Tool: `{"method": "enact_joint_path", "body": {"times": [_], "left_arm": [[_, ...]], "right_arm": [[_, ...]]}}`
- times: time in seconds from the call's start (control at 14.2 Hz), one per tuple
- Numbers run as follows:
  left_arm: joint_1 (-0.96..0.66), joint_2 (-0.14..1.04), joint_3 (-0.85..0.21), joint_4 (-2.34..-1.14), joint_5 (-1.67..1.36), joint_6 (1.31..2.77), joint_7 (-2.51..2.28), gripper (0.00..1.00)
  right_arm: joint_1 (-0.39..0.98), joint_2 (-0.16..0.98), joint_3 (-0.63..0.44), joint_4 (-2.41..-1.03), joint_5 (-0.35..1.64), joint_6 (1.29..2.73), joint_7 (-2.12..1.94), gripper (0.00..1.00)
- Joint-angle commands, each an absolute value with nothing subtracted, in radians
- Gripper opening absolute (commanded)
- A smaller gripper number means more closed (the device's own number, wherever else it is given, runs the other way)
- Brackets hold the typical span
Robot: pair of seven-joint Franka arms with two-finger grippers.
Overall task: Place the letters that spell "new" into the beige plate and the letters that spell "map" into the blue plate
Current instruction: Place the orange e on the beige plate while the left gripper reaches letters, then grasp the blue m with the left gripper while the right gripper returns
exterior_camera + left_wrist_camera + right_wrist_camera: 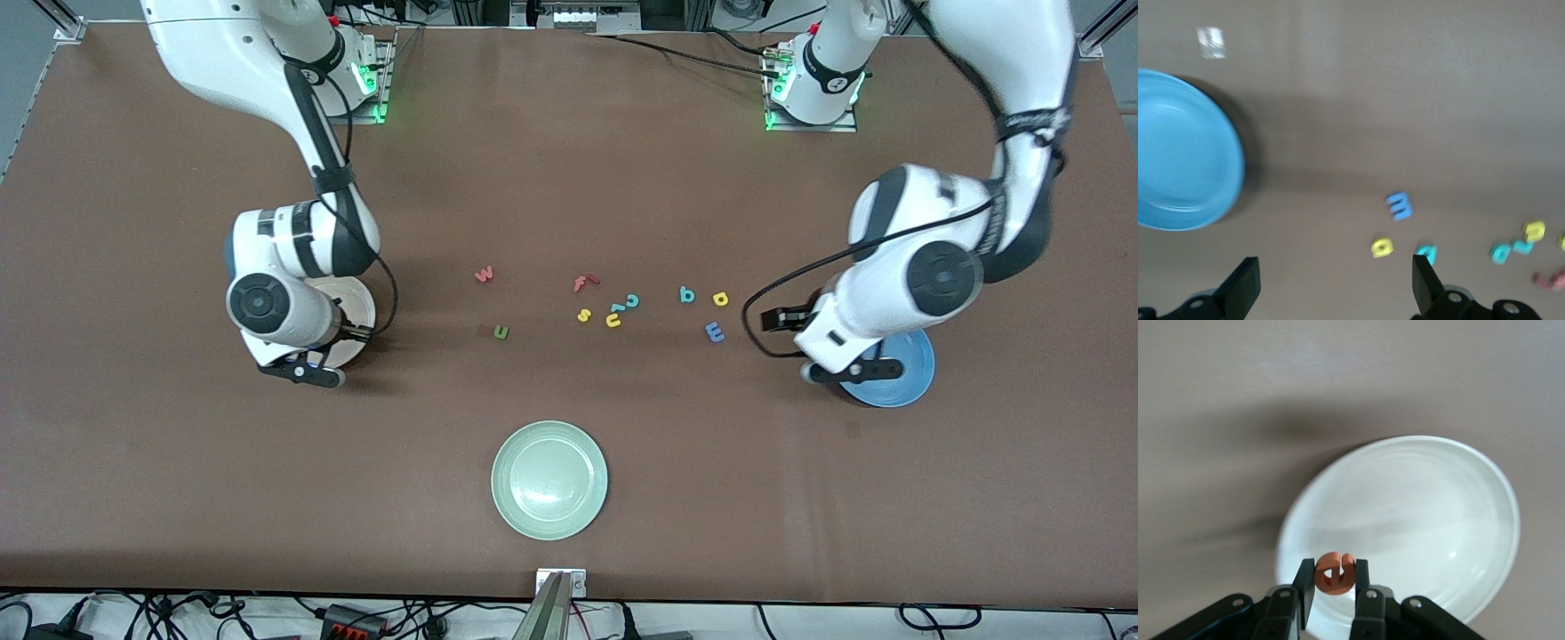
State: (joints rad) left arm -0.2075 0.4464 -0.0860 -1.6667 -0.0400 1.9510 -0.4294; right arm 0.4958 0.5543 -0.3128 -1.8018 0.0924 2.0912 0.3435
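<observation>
My right gripper [1335, 572] is shut on the orange e [1335, 576] and hangs over the rim of the beige plate [1425, 500], which the right arm mostly covers in the front view. On the table lie the pinkish-red w [484, 274] and green n [500, 332]. Toward the left arm's end lie the teal p [686, 294], yellow a [720, 299] and blue m [715, 332]. My left gripper [1335, 283] is open and holds nothing, over bare table between the blue plate [902, 378] and the m [1400, 206].
A red f [584, 283], yellow s [583, 315], yellow u [613, 318] and teal c [629, 301] lie clustered mid-table between the two letter groups. A pale green plate [549, 480] sits nearer the front camera, at the table's middle.
</observation>
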Motion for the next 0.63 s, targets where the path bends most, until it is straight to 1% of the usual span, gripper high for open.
{"method": "enact_joint_path", "body": {"times": [0.0,0.07,0.14,0.21,0.28,0.35,0.42,0.56], "left_arm": [[-0.264,0.468,-0.078,-1.799,-0.057,2.171,-0.528,1.00],[-0.276,0.468,-0.078,-1.863,-0.057,2.280,-0.547,1.00],[-0.296,0.471,-0.078,-1.906,-0.055,2.349,-0.578,1.00],[-0.311,0.480,-0.077,-1.933,-0.054,2.388,-0.595,1.00],[-0.319,0.492,-0.077,-1.948,-0.048,2.411,-0.600,0.99],[-0.318,0.515,-0.077,-1.948,-0.043,2.428,-0.600,0.98],[-0.318,0.535,-0.075,-1.950,-0.043,2.453,-0.600,0.95],[-0.318,0.552,-0.075,-1.950,-0.043,2.476,-0.600,0.95]], "right_arm": [[0.477,0.555,-0.302,-1.838,0.086,2.086,0.305,0.17],[0.474,0.567,-0.304,-1.838,0.086,2.088,0.301,0.19],[0.469,0.577,-0.302,-1.839,0.086,2.088,0.292,0.20],[0.468,0.577,-0.302,-1.842,0.086,2.086,0.290,0.27],[0.466,0.586,-0.302,-1.845,0.086,2.088,0.290,0.49],[0.463,0.589,-0.302,-1.842,0.087,2.091,0.291,0.92],[0.460,0.589,-0.304,-1.835,0.089,2.091,0.291,1.00],[0.472,0.584,-0.298,-1.803,0.094,2.085,0.285,1.00]]}}
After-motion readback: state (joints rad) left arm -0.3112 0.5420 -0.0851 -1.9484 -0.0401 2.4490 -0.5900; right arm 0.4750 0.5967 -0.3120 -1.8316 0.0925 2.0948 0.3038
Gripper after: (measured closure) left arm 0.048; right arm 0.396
